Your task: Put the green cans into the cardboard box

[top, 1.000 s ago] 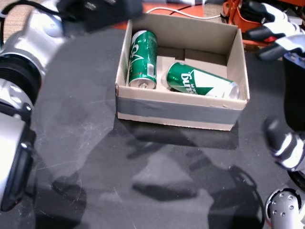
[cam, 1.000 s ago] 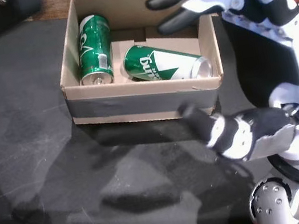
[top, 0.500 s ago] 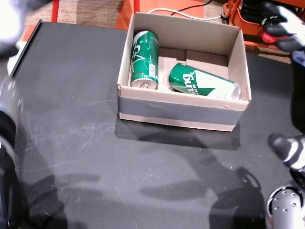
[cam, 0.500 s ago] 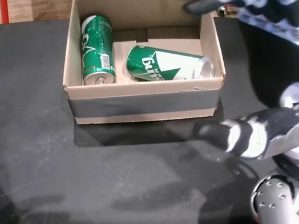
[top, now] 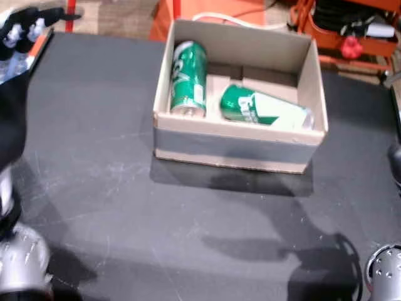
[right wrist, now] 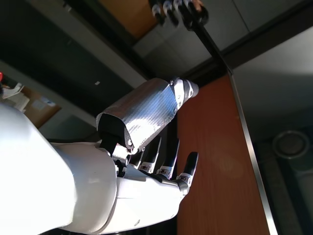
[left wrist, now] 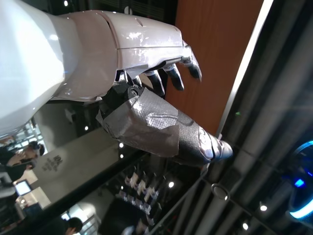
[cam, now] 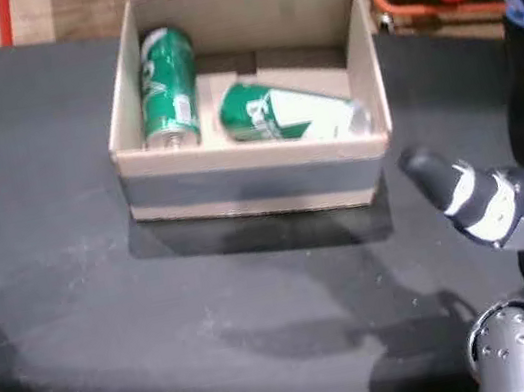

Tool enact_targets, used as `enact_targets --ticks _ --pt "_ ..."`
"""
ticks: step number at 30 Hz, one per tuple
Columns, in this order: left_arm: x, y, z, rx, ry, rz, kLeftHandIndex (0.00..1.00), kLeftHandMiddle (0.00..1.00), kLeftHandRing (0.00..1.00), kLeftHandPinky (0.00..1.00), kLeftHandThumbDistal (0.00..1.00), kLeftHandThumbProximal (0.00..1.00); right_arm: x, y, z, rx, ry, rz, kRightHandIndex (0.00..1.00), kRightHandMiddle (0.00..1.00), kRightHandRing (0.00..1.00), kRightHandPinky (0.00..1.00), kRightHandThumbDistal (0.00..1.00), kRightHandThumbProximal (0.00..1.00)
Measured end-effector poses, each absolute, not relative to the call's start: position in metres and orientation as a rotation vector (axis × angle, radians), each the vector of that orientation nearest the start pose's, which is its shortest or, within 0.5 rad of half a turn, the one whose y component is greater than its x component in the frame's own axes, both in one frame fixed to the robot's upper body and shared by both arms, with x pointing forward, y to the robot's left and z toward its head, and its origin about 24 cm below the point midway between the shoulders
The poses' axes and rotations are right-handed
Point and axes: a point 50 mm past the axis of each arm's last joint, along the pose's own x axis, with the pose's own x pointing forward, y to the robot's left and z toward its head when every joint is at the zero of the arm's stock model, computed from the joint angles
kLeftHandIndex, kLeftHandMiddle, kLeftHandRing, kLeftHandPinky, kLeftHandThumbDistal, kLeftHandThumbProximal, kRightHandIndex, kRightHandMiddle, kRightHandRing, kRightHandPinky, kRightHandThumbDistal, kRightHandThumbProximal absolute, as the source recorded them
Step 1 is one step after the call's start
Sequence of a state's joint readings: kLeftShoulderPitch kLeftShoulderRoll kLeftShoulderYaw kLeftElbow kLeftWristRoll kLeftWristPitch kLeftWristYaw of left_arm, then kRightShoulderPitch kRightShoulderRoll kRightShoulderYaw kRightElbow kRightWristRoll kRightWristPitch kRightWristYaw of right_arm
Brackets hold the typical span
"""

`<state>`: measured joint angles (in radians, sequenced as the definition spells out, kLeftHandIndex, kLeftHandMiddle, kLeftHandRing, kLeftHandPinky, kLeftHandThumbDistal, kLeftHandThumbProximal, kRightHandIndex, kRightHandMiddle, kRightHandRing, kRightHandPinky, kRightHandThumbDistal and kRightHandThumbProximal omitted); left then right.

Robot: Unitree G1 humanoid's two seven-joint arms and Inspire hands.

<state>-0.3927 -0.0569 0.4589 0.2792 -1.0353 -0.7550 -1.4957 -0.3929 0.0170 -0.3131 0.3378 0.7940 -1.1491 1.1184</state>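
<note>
Both arms have pulled back since the earlier frames: the right hand [right wrist: 146,161] no longer hovers over the cardboard box [top: 238,149], and the left hand [left wrist: 161,105] is off to the side. Both hands empty, fingers loosely spread (wrist views show only room and ceiling behind them). Two green cans lie inside the box: one [top: 188,78] along its left wall, the other [top: 263,108] angled toward the front right corner. No cans visible on the black table [top: 94,157]. Task looks done.
</note>
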Motion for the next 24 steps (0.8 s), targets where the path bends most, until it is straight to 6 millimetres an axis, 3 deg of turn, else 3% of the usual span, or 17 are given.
enact_targets --ticks 1,2,5,6,9,12,13,17,24 --pt "0.248 0.206 0.125 -0.186 -1.380 -0.544 0.67 0.70 0.78 0.99 0.86 0.60 0.250 -0.193 0.138 -0.015 -1.336 0.296 0.77 0.69 0.73 0.83 0.97 0.70" --pt "0.247 0.207 0.124 -0.184 -1.388 -0.541 0.69 0.74 0.81 0.98 0.97 0.51 0.251 -0.193 0.137 -0.015 -1.327 0.316 0.77 0.69 0.73 0.84 0.95 0.65" --pt "0.245 0.209 0.119 -0.226 -1.382 -0.566 0.70 0.76 0.85 0.91 1.00 0.42 0.253 -0.196 0.136 0.001 -1.310 0.350 0.74 0.67 0.71 0.82 0.94 0.64" --pt "0.242 0.210 0.117 -0.248 -1.368 -0.565 0.67 0.75 0.85 0.90 1.00 0.54 0.254 -0.197 0.136 0.002 -1.307 0.352 0.73 0.67 0.71 0.80 0.94 0.64" --pt "0.233 0.211 0.106 -0.307 -1.326 -0.479 0.67 0.76 0.86 0.87 0.96 0.65 0.253 -0.198 0.136 0.002 -1.306 0.342 0.73 0.67 0.70 0.79 0.94 0.61" --pt "0.229 0.214 0.104 -0.312 -1.325 -0.432 0.67 0.73 0.84 0.84 0.95 0.65 0.254 -0.198 0.136 0.004 -1.301 0.350 0.74 0.66 0.68 0.80 0.97 0.68" --pt "0.228 0.215 0.104 -0.311 -1.329 -0.419 0.68 0.74 0.85 0.84 0.98 0.65 0.255 -0.199 0.136 0.004 -1.297 0.353 0.74 0.66 0.69 0.80 0.93 0.69" --pt "0.228 0.215 0.104 -0.308 -1.333 -0.406 0.68 0.75 0.85 0.82 1.00 0.65 0.255 -0.199 0.135 0.003 -1.292 0.354 0.74 0.68 0.71 0.81 0.97 0.68" --pt "0.228 0.213 0.104 -0.294 -1.319 -0.373 0.66 0.73 0.84 0.81 1.00 0.68 0.253 -0.205 0.136 -0.016 -1.312 0.326 0.68 0.65 0.69 0.78 0.98 0.79"
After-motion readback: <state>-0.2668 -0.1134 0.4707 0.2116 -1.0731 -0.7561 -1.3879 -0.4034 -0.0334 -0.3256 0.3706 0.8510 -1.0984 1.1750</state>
